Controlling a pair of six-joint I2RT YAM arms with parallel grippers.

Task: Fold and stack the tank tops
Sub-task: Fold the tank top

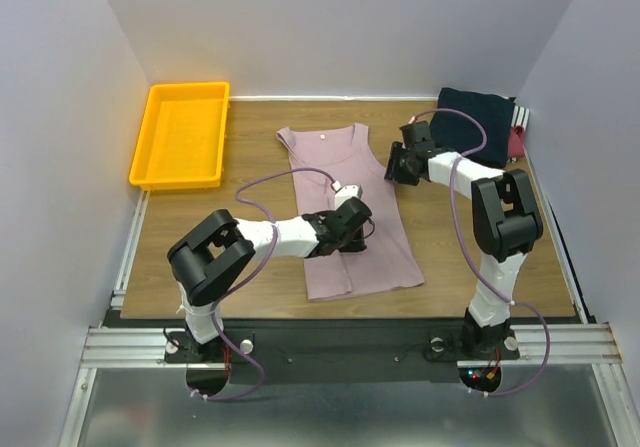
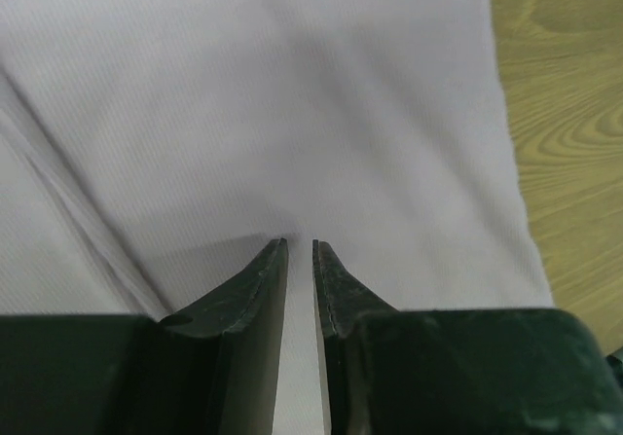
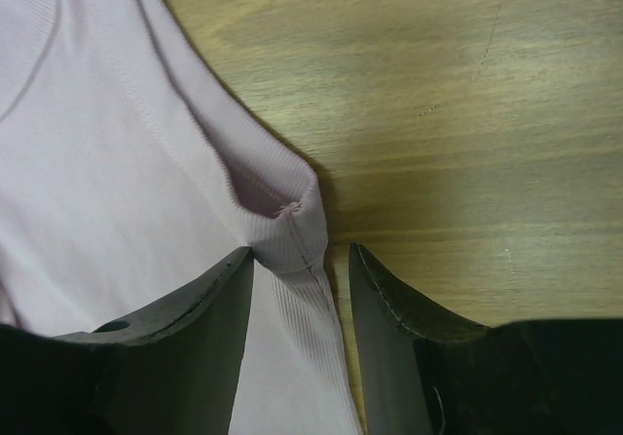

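Note:
A dusty pink tank top [image 1: 335,157] lies flat in the middle of the wooden table, neck towards the back. My left gripper [image 1: 355,232] presses down on its middle. In the left wrist view the jaws [image 2: 300,242] stand almost together, with a thin strip of pink cloth [image 2: 292,114] showing between them. My right gripper [image 1: 397,170] is at the top's right armhole. Its jaws [image 3: 302,250] stand apart and straddle the side seam of the cloth [image 3: 97,163], with bare wood showing beside the right finger. Folded navy [image 1: 475,117] and maroon [image 1: 516,142] tank tops lie at the back right.
A yellow plastic tray [image 1: 178,183] sits at the back left corner. White walls close in the table on three sides. Bare wood [image 1: 200,237] lies left of the pink top, and more [image 1: 450,257] to its right.

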